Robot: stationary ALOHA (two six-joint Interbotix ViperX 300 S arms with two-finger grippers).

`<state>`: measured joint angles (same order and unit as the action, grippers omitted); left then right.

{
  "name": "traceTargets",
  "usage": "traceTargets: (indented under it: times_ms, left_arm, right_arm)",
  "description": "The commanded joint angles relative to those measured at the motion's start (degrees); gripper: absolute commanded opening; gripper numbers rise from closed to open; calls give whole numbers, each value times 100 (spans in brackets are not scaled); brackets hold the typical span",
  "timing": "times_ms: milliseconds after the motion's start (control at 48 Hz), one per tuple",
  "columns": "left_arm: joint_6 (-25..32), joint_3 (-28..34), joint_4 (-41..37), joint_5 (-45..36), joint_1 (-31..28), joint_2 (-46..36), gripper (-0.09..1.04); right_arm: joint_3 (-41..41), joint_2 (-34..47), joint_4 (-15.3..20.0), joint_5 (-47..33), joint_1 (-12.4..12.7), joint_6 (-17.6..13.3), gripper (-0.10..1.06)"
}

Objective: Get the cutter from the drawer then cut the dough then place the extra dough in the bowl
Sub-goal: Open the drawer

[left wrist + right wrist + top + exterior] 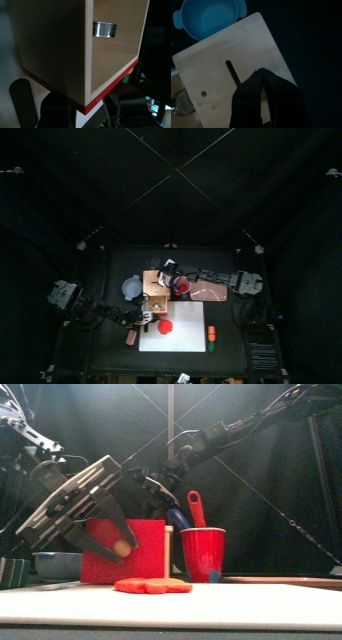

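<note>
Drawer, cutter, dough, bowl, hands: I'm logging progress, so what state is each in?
Drawer: open.
Cutter: lying in drawer, ungripped.
Dough: flat on board.
Bowl: empty.
Left hand: open, at drawer front.
Right hand: shut, above box.

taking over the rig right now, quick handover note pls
Left gripper: open, at the drawer's red front.
Right gripper: shut, empty, over the box.
Drawer is pulled out, with the cutter lying inside it.
Dough: whole, on the board.
Bowl: beside the box, with no dough showing in it.
Done: drawer opened.
Left: take out the cutter, cut the dough, put the extra in the bowl.
</note>
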<state>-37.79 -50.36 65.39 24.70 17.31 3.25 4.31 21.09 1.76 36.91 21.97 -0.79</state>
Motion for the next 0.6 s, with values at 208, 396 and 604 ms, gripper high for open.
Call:
traceTargets:
  times_ms: [208, 396, 604]
  left_arm:
    - [18, 62, -141, 18, 9, -176, 88]
    - [18, 9, -404, 18, 9, -466, 88]
    - [0, -281, -492, -9, 35, -809, 88]
  right_arm:
    - [26, -53, -9, 26, 26, 18, 3]
    - [123, -62, -9, 26, 26, 18, 3]
    - [281, -97, -9, 26, -44, 18, 3]
